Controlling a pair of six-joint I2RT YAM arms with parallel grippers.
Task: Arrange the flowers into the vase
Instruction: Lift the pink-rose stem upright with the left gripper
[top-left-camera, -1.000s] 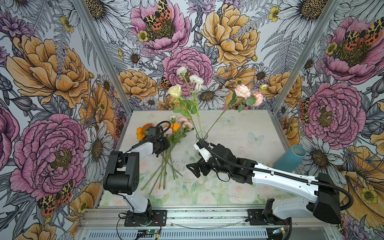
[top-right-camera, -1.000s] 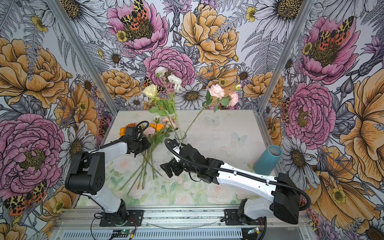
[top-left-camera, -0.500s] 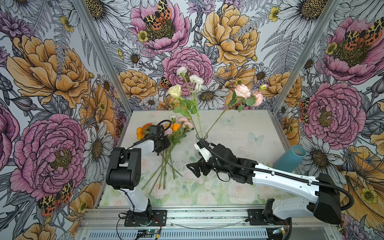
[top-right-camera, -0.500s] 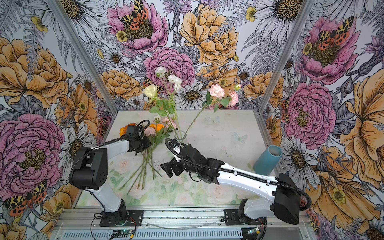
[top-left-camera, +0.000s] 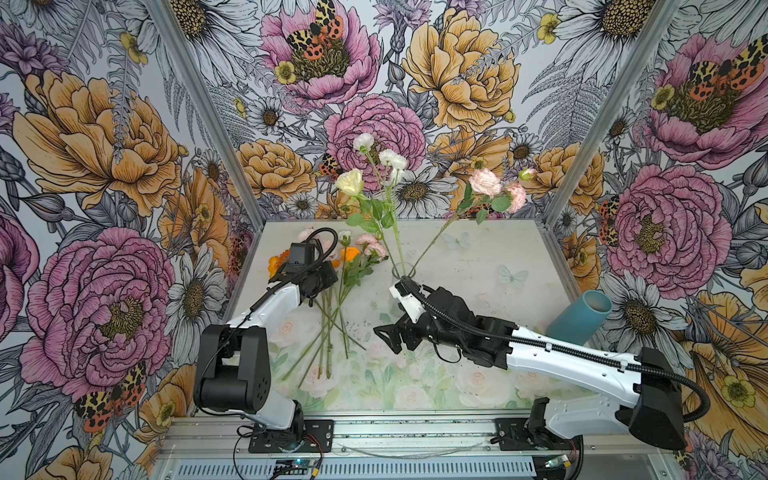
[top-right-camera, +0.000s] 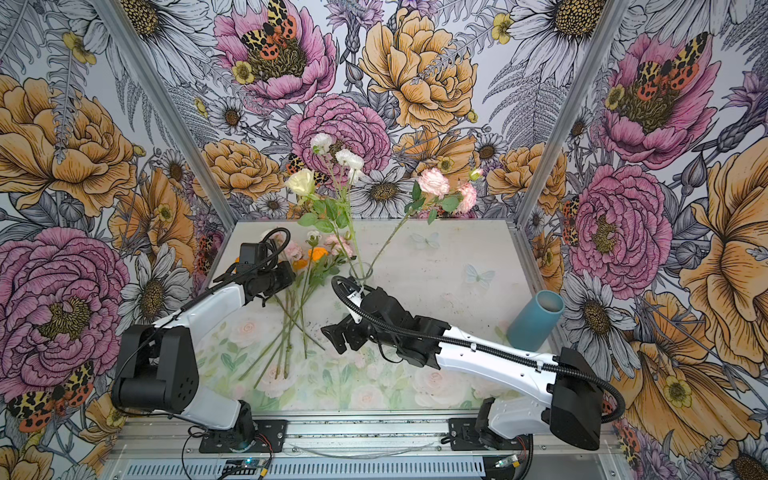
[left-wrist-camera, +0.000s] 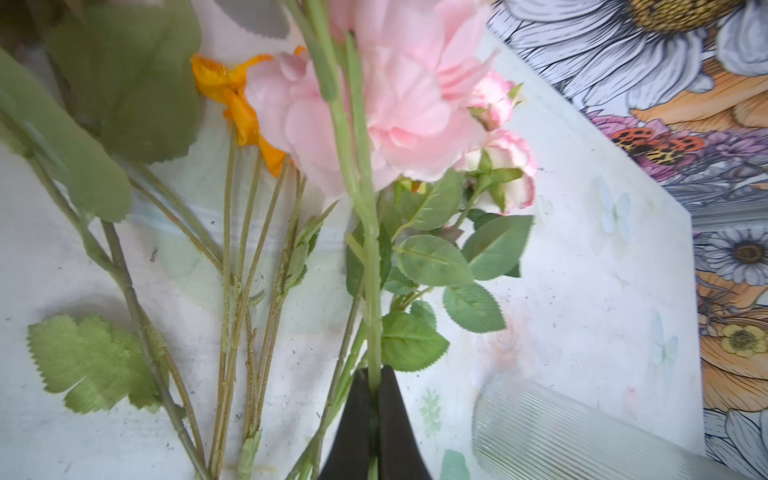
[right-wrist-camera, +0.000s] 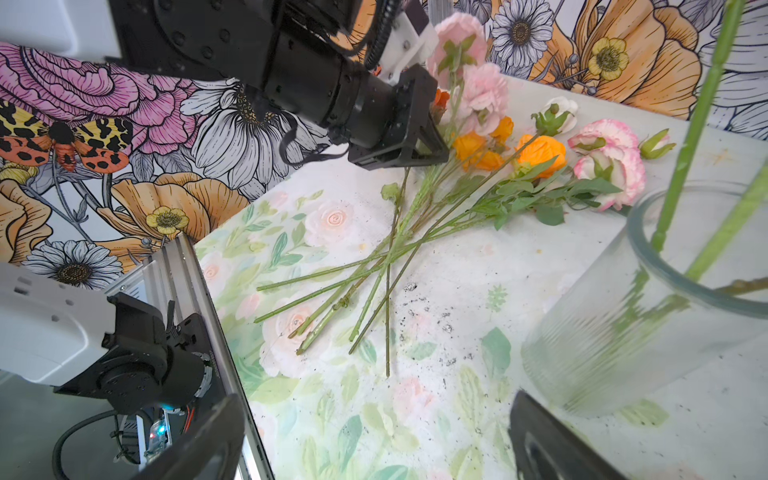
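The left gripper (left-wrist-camera: 376, 388) is closed tight on the green stem of a pink flower (left-wrist-camera: 409, 108), a little below the bloom. That flower is one of the loose flowers (top-left-camera: 334, 303), which lie in a crossed heap on the left half of the table (top-left-camera: 478, 257) with their heads far and their cut ends near. The vase (top-left-camera: 402, 272), a clear ribbed glass, stands near the middle of the table, just right of the heap. A few standing flowers (top-left-camera: 376, 208) are already in it. The right gripper (top-left-camera: 385, 337) hangs empty with its jaws wide apart, just on the near side of the vase. It does not touch the vase as far as the views show.

The step in hand looks like lifting this one flower out of the heap. The arm should rise slowly and straight up, because neighbouring stems and leaves cross the held one and may come along. A pause clear of the table would let them drop off. The grip sits high on the stem, so the long end will likely swing. Turning the wrist until the cut end points down should make aiming easier. The mouth of the vase is partly taken, so the end should enter the free gap. The jaws should part only once the stem leans on the rim.
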